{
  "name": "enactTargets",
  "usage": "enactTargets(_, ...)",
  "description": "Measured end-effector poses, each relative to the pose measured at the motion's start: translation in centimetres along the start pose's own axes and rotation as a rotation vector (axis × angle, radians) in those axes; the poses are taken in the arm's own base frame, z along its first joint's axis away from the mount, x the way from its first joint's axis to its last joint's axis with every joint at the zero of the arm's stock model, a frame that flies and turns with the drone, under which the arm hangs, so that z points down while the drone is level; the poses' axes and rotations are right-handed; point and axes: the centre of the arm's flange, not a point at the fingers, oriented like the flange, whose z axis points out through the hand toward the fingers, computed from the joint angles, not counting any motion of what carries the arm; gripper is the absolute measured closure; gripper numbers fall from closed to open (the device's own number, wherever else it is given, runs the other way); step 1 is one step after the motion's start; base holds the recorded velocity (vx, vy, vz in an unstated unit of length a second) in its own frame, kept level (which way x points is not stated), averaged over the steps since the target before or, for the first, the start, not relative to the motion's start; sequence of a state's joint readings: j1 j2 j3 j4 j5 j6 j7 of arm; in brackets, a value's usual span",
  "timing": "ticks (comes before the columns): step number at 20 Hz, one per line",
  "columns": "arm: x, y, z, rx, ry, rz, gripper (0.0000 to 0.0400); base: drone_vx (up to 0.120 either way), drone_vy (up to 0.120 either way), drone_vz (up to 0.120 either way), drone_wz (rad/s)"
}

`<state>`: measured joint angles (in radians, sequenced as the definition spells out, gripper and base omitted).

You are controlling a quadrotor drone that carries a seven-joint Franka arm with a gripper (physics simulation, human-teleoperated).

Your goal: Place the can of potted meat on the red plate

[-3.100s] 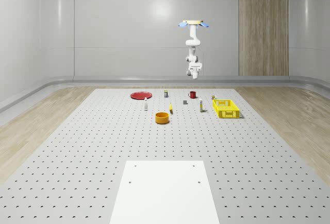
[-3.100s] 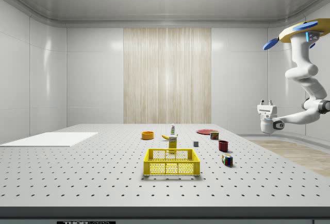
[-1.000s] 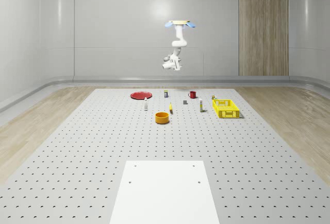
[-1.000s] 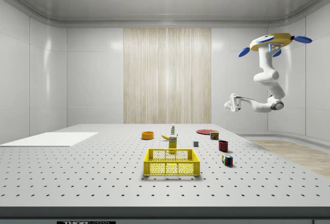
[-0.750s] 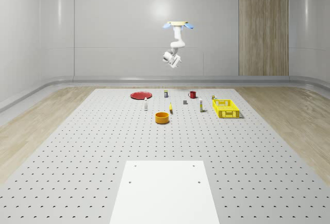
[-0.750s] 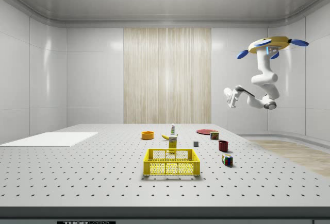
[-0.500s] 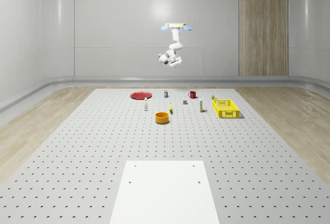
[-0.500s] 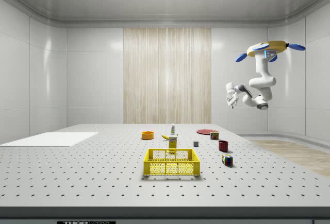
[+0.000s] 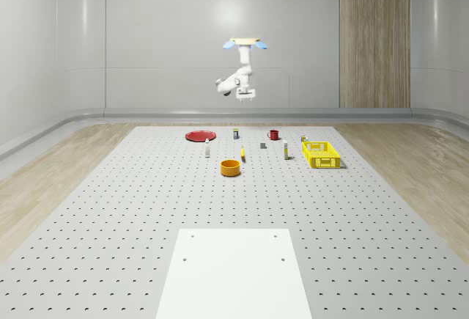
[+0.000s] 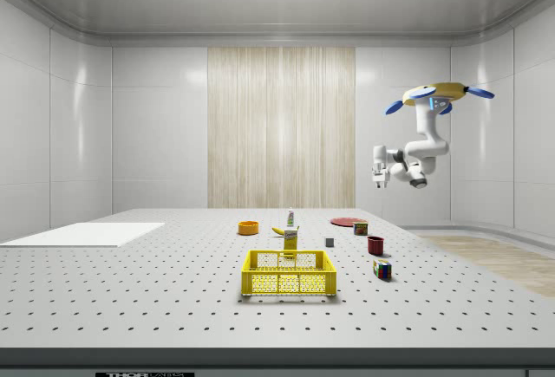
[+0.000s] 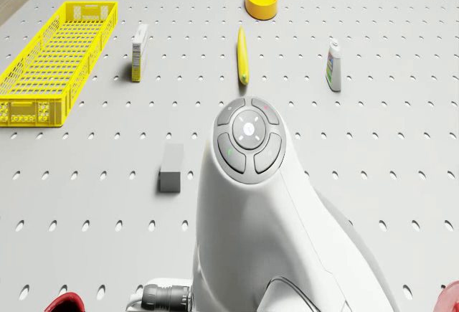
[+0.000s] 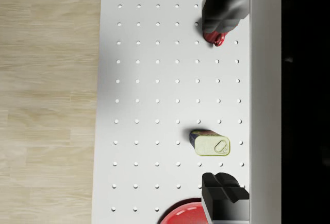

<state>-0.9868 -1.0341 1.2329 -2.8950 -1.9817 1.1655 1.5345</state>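
Potted meat can (image 9: 235,133): where does it sit?

You find it upright on the perforated table (image 9: 132,209), at the far end, just above the middle of the whole-scene view. The red plate (image 9: 199,136) lies to its left in that view and the red mug (image 9: 272,135) to its right, each apart from it. In the side view the can (image 10: 360,228) is right of centre, just beside the plate (image 10: 347,221).

And the drone?

Your drone (image 9: 245,42) hovers high in the upper middle of the whole-scene view, over that far end of the table. In the side view the drone (image 10: 438,93) is in the upper right, with the arm folded beneath it.

The gripper?

It hangs well above the table with its fingers pointing down, below the drone in the whole-scene view (image 9: 247,97) and to the left of the drone in the side view (image 10: 378,179). In the wrist view you see the gripper (image 12: 220,103) with its jaws spread wide and nothing held. The can (image 12: 210,143) lies on the table far beneath, between the two fingers (image 12: 223,190). The plate's rim (image 12: 183,212) shows beside one finger, and the mug (image 12: 216,38) peeks out from behind the other.

What else is on the table?

You have a yellow crate (image 9: 321,155) right of centre in the whole-scene view, and an orange bowl (image 9: 231,167) nearer the camera. The drone view adds a banana (image 11: 242,55).
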Motion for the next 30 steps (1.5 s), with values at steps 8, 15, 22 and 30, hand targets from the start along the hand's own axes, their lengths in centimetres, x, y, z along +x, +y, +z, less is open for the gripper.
enactTargets(8, -0.30, -0.29, -0.01, -0.029, 0.031, -0.001, 0.0000, 0.120, -0.120, -0.120, 0.000)
enactTargets(15, -0.36, -0.35, -0.01, -0.035, 0.038, -0.001, 0.0000, 0.057, -0.120, -0.120, 0.000)
enactTargets(22, -0.38, -0.37, -0.01, -0.037, 0.040, -0.001, 0.0000, 0.000, -0.017, -0.120, 0.000)
enactTargets(30, -0.38, -0.38, -0.01, -0.037, 0.040, -0.001, 0.0000, 0.050, 0.000, -0.120, 0.000)
